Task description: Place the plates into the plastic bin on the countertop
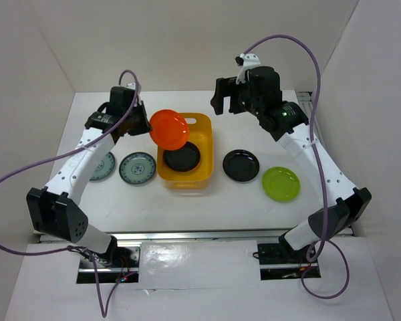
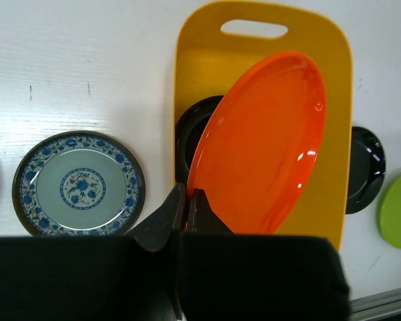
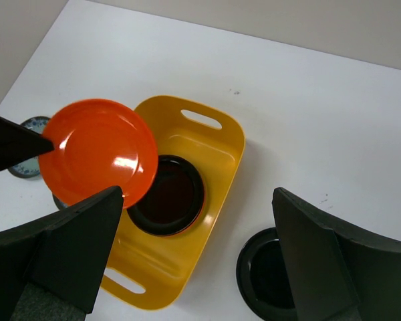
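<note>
Left wrist view shows the left jaws pinching the near rim of an orange plate [image 2: 260, 147], which hangs tilted directly over the yellow bin [image 2: 331, 200] and half hides the black plate [image 2: 194, 130] lying in its bottom; by my judgement the release needs only a lowering, no sideways travel. The right jaws stand spread and empty, farther off above the surface [image 2: 87, 53]
</note>
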You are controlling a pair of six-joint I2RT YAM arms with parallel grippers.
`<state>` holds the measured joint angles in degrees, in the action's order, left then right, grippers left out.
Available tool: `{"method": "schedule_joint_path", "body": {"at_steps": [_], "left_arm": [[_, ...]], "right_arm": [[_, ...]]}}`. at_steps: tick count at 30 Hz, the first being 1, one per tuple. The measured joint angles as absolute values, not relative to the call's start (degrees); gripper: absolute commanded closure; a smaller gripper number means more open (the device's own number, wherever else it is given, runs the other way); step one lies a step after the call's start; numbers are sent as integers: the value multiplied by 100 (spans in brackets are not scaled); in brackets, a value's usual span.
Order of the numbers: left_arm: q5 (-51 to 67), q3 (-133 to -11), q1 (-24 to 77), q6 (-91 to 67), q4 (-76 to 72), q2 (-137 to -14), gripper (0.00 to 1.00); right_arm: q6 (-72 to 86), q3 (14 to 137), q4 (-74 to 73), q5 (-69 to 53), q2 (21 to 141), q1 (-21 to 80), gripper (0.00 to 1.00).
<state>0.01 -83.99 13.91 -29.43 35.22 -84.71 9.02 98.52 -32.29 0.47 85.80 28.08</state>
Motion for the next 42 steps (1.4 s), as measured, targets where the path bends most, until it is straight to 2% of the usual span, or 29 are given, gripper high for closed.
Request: {"method": "schedule_joint_path", "body": {"at_steps": [12,24,25,27,28,30,31,33,34,42], "left_arm": [[-764,-8329,2241,-2886,3605,-9203,100],[-1315,-8514,2307,-2895,3691,-10040,100],[-1321,-8543,2307,-2897,3693,-10099,97],[-1323,-8565,2307,-2895,3684,-10186,79],[-1317,-8565,2307,-2904,3699,-10200,62],[-1258,-8569,2307,-2947,3710,-10204,45],[-1214,-8600,2307,-2991,3719,-10204,21],[-1074,-8696,2329,-3035,3693,-10204,17],[-1031,-8777,2346,-3037,3701,-10204,0],[-642,-10252,2528,-3011,3940,-10191,0]], "right_arm": [[910,9426,-3264,-126,8329,2630,0],[908,9284,-3273,-388,8082,2545,0],[908,9275,-3273,-392,8082,2545,0],[908,9260,-3275,-397,8082,2543,0],[908,9255,-3273,-408,8082,2543,0],[908,9253,-3275,-427,8082,2539,0],[908,9253,-3273,-436,8082,2536,0],[908,9253,-3273,-447,8082,2534,0],[908,9251,-3273,-447,8082,2534,0],[945,8453,-3002,-687,8075,2021,0]]}}
